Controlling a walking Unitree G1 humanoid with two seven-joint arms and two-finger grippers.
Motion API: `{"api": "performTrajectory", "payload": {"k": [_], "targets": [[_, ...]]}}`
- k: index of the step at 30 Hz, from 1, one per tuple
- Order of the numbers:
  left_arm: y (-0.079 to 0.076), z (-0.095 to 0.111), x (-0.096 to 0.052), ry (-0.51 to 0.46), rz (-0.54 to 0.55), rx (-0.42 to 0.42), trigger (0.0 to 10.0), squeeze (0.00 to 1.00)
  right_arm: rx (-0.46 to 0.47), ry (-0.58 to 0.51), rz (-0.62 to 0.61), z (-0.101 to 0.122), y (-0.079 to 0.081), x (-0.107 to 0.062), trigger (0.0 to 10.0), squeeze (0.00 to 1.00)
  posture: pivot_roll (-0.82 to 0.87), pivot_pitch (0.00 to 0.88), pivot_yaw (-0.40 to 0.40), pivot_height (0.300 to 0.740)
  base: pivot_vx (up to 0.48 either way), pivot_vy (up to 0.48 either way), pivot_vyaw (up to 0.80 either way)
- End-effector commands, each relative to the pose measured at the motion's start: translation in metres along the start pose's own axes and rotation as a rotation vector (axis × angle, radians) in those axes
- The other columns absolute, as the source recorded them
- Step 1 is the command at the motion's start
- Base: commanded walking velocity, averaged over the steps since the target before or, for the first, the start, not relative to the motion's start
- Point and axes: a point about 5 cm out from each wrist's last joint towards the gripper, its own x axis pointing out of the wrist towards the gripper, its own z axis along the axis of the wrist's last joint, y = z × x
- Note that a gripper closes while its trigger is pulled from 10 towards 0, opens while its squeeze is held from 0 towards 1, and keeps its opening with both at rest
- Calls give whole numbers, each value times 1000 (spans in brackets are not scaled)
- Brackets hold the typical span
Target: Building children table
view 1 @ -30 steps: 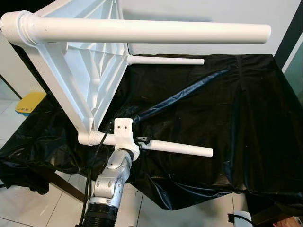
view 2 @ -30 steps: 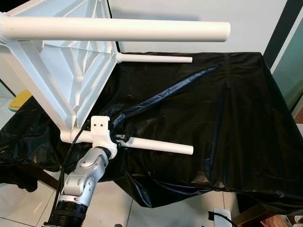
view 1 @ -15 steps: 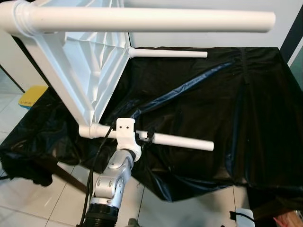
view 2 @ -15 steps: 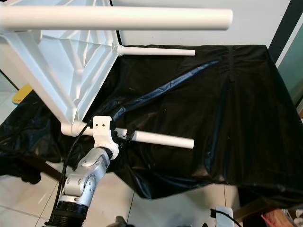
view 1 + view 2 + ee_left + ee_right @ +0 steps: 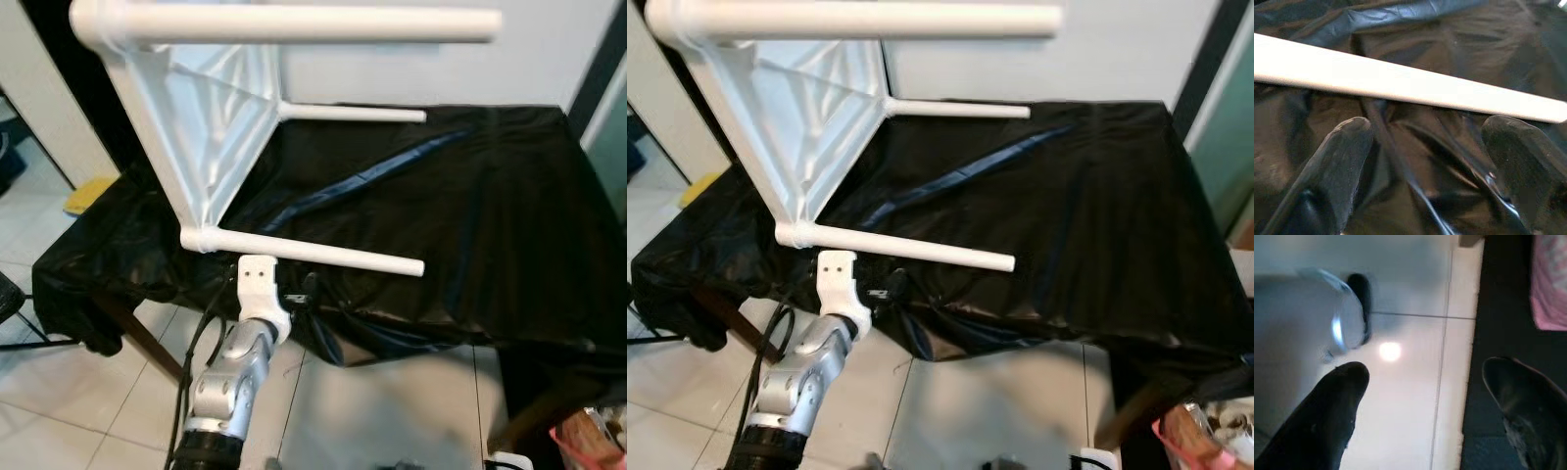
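Tabletop in white plastic stands on its side on the black-draped table, its ribbed underside turned toward the open room and three round legs jutting out level toward 3 o'clock. One leg runs along the top of the head view, a thinner-looking far one sits at 12 o'clock over the cloth, and the near one lies low, just above the table's front edge. Tipped this way, the sockets and legs are exposed for fitting, which is likely why the piece is on edge rather than upright.

The left claw sits at about 7 o'clock in the head view, just under the near leg. In the wrist view its two black fingers are spread wide with nothing between them; the leg crosses a little beyond the tips, apart from them. I judge it is placed either to take or to steady that leg, though contact is not there now.

The right claw hangs idle over the tiled floor, fingers equally parted and empty.

A fourth leg cannot be made out, so the build looks unfinished.
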Motion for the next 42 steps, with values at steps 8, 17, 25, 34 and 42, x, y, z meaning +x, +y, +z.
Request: {"api": "performTrajectory", "payload": {"k": [8, 17, 25, 34, 42], "targets": [[11, 3, -3, -42, 58, 9, 10000, 0, -33, -10, 19, 5, 3, 1, 10000, 0, -2, 5, 27, 740, 0, 0, 0], [16, 11, -3, -71, 77, -16, 10000, 0, -47, -56, 11, 16, 2, 3, 10000, 0, -9, 19, 30, 740, 0, 0, 0], [22, 13, -7, -65, 90, -27, 10000, 0, -31, -243, 52, 52, 7, 4, 10000, 0, -21, 53, 40, 740, 0, 0, 0], [26, 15, -9, -62, 89, 9, 10000, 0, -50, -649, 112, 90, 16, -22, 10000, 0, -56, 85, 54, 740, 0, 0, 0], [26, 23, -8, -65, 51, 70, 10000, 0, -83, -902, 209, 96, 14, -86, 10000, 0, -107, 111, 71, 740, 0, 0, 0]]}}
